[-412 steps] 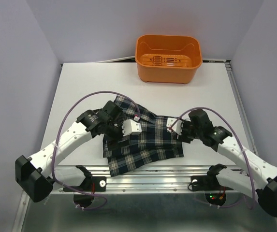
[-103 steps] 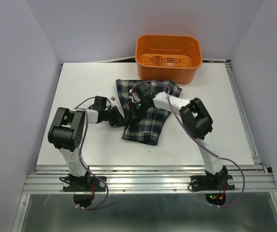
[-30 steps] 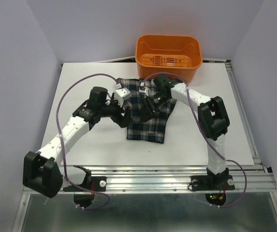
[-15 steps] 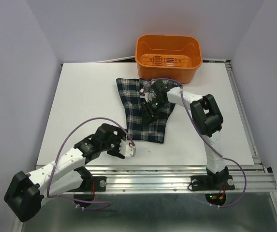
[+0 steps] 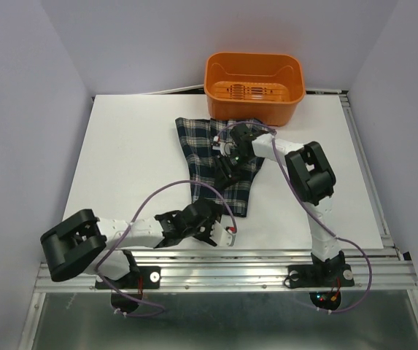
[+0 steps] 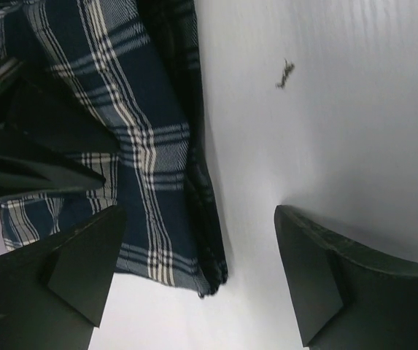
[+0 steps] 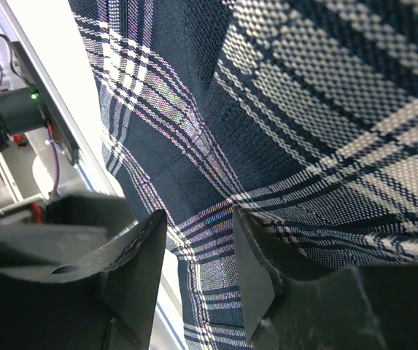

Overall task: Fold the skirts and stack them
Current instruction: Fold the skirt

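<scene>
One plaid skirt (image 5: 216, 157) lies folded into a long strip in the middle of the table, its far end near the basket. My right gripper (image 5: 225, 165) rests low on the skirt's middle; in the right wrist view its fingers (image 7: 139, 255) stand a little apart over flat plaid cloth (image 7: 303, 109), holding nothing. My left gripper (image 5: 212, 224) lies low by the skirt's near end. In the left wrist view this gripper (image 6: 199, 211) is wide open, and the skirt's near corner (image 6: 209, 273) lies between its fingers without touching them.
An orange basket (image 5: 253, 87) stands at the table's far edge, just behind the skirt. A small dark thread (image 6: 285, 73) lies on the white table (image 5: 121, 160) beside the skirt. The metal rail (image 5: 223, 273) runs along the near edge.
My left arm has swung from the skirt's left side down to its near end and kept its jaws wide open. The right gripper has stayed on the skirt, its jaws narrowing a little.
</scene>
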`<state>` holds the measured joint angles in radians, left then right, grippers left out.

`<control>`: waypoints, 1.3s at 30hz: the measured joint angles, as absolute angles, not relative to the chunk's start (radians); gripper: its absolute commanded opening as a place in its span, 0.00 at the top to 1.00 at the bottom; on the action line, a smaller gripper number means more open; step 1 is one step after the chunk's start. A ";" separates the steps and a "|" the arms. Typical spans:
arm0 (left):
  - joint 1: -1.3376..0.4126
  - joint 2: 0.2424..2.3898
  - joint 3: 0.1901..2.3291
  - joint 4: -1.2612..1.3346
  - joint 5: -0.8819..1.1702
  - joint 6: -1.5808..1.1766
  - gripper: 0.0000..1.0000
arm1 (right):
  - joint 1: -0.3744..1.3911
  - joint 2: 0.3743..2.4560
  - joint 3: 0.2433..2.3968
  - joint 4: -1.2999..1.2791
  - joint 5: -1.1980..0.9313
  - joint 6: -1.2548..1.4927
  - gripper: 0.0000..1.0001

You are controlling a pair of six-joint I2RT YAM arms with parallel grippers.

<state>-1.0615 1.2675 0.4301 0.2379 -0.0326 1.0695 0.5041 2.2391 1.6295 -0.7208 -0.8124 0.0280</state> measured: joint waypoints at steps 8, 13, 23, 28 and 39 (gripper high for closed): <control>-1.105 1.483 0.527 0.399 -0.149 1.000 0.26 | 0.498 2.239 1.613 -0.702 -0.838 0.031 0.53; -1.107 1.576 0.552 0.493 -0.234 0.990 0.46 | 0.498 2.241 1.597 -0.691 -0.866 0.031 0.55; -1.126 1.595 0.529 0.501 -0.284 1.013 1.00 | 0.492 2.241 1.587 -0.681 -0.889 0.037 0.48; -1.152 1.554 0.566 0.355 -0.281 0.955 1.00 | 0.489 2.241 1.663 -0.725 -0.850 0.063 0.38; -1.203 1.492 0.737 -0.062 -0.183 0.720 1.00 | 0.313 2.363 1.998 -0.601 -0.902 0.182 0.43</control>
<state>-1.2026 1.4918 0.7372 -0.0624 -0.1825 0.7200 0.3130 2.3627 1.9980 -0.6006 -0.9016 0.1822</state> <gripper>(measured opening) 0.153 0.583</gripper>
